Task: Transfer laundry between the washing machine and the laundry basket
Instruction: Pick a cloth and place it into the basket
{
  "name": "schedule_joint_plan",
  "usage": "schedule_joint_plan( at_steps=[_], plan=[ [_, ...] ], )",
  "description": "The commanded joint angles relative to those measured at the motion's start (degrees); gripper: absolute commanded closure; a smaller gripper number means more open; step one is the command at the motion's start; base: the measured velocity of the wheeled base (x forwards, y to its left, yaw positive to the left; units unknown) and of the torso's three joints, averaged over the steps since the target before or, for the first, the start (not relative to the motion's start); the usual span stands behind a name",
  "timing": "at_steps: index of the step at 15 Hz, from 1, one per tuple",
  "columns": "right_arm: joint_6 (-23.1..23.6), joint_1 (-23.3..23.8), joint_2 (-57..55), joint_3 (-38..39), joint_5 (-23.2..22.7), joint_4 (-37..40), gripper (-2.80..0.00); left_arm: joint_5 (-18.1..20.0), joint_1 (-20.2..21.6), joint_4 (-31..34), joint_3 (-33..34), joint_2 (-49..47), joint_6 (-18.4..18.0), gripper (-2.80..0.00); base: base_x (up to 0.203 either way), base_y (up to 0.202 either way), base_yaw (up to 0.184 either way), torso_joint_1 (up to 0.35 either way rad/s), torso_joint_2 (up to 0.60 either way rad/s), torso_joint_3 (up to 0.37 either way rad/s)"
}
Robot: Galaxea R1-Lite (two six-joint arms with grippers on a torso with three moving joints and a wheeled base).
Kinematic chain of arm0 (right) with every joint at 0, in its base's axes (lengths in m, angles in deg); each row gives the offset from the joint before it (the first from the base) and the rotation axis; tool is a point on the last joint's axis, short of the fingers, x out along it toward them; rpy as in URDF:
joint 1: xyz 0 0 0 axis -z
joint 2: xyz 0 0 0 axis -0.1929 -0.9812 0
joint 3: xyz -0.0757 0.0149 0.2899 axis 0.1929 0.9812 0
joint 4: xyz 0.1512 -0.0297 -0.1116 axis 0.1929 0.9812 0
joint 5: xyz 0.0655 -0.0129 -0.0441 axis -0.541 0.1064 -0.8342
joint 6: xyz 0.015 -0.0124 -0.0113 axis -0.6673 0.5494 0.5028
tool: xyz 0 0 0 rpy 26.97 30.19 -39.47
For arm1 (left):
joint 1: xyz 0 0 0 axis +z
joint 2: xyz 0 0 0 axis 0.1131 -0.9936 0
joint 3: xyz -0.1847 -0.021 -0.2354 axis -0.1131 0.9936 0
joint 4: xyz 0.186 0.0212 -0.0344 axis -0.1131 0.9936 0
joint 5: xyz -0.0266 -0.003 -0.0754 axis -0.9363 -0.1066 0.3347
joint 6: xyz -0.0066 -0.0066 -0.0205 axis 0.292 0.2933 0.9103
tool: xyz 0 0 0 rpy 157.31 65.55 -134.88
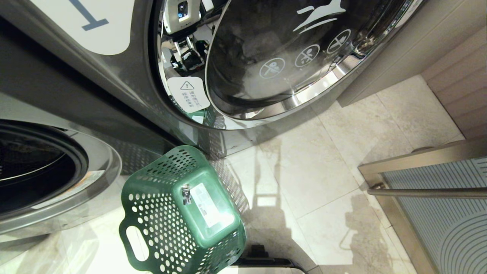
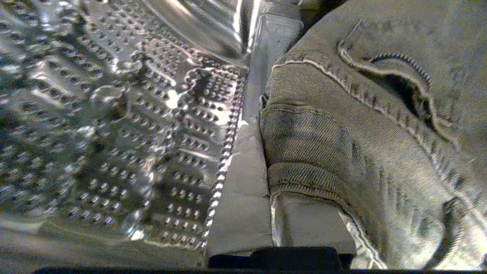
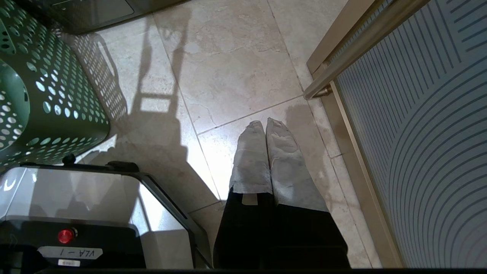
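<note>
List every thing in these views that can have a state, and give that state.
washing machine: mouth open.
machine marked "1": door shut.
laundry basket: tipped over, base showing.
laundry: inside the drum, gripped.
left tool: shut on the laundry.
right tool: shut, empty, above the floor.
</note>
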Motion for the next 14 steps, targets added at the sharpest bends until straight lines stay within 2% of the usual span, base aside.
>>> schedule_joint_plan(
  at_steps=[1, 4, 11, 14],
  plan=[
    [-0.03, -0.01, 0.02, 0.00, -0.05, 0.00, 0.00, 0.04, 0.73, -1.53, 4.36, 2.60, 0.04, 0.00, 0.000, 0.000, 0.000, 0.000, 0.00, 0.000],
    [-0.02, -0.01, 0.02, 0.00, -0.05, 0.00, 0.00, 0.08, 1.29, -5.63, 8.30, 3.26, 0.04, 0.00, 0.000, 0.000, 0.000, 0.000, 0.00, 0.000],
    [0.05, -0.01, -0.05, 0.00, -0.05, 0.00, 0.00, 0.13, 3.58, -10.49, 15.19, 4.82, -0.22, 0.00, 0.000, 0.000, 0.000, 0.000, 0.00, 0.000],
    [0.05, -0.01, 0.02, 0.00, -0.05, 0.00, 0.00, 0.13, 3.85, -14.28, 21.02, 6.19, -0.20, 0.00, 0.000, 0.000, 0.000, 0.000, 0.00, 0.000]
  ],
)
